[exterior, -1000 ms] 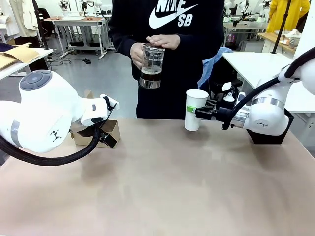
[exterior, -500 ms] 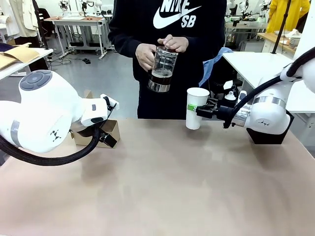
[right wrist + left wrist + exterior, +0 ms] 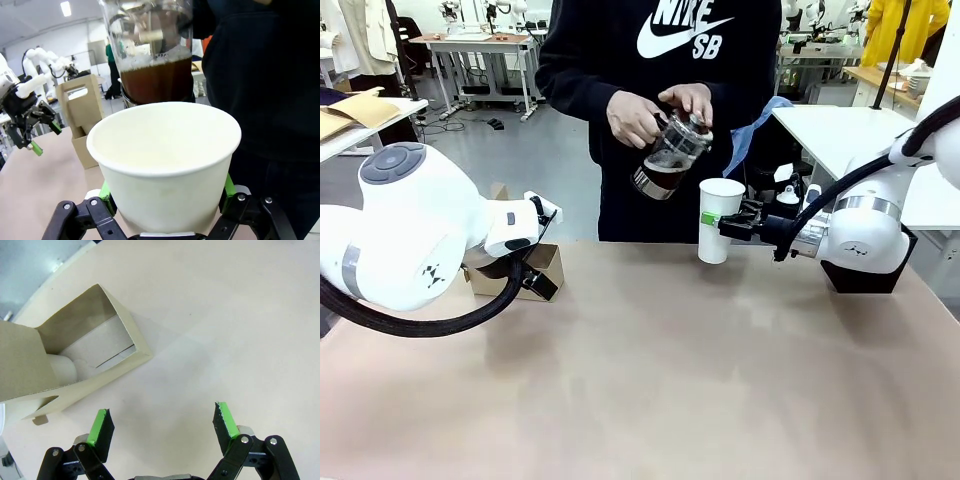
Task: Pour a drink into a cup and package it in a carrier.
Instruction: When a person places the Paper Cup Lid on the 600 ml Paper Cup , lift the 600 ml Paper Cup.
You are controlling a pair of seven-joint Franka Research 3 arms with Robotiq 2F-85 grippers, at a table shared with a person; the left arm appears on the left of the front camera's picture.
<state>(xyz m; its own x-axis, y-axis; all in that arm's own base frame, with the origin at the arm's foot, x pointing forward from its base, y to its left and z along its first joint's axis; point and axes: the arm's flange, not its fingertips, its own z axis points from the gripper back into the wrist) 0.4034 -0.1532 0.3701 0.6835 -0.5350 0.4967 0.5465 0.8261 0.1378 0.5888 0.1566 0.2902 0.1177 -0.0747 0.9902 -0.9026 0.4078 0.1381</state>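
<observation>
A person across the table tips a clear glass jug (image 3: 670, 157) of dark brown drink (image 3: 156, 80) over the white paper cup (image 3: 719, 222). My right gripper (image 3: 728, 228) is shut on that cup's side and holds it upright just above the table; its green pads (image 3: 105, 192) press both sides of the cup (image 3: 165, 160), whose inside looks white. At the left stands the brown cardboard carrier (image 3: 542, 268), also visible as the carrier (image 3: 75, 365) and the carrier (image 3: 82, 117). My left gripper (image 3: 162, 422) hangs open beside it, above bare table.
My bulky left arm (image 3: 410, 230) fills the near left. A black box (image 3: 868, 282) sits behind my right arm. A second white table (image 3: 840, 125) with a blue cloth (image 3: 760, 125) stands at the far right. The person's hands (image 3: 632, 118) grip the jug.
The person has carried the jug rightward and tilted it over the cup. My right gripper has held the cup in place. The left arm has stayed still.
</observation>
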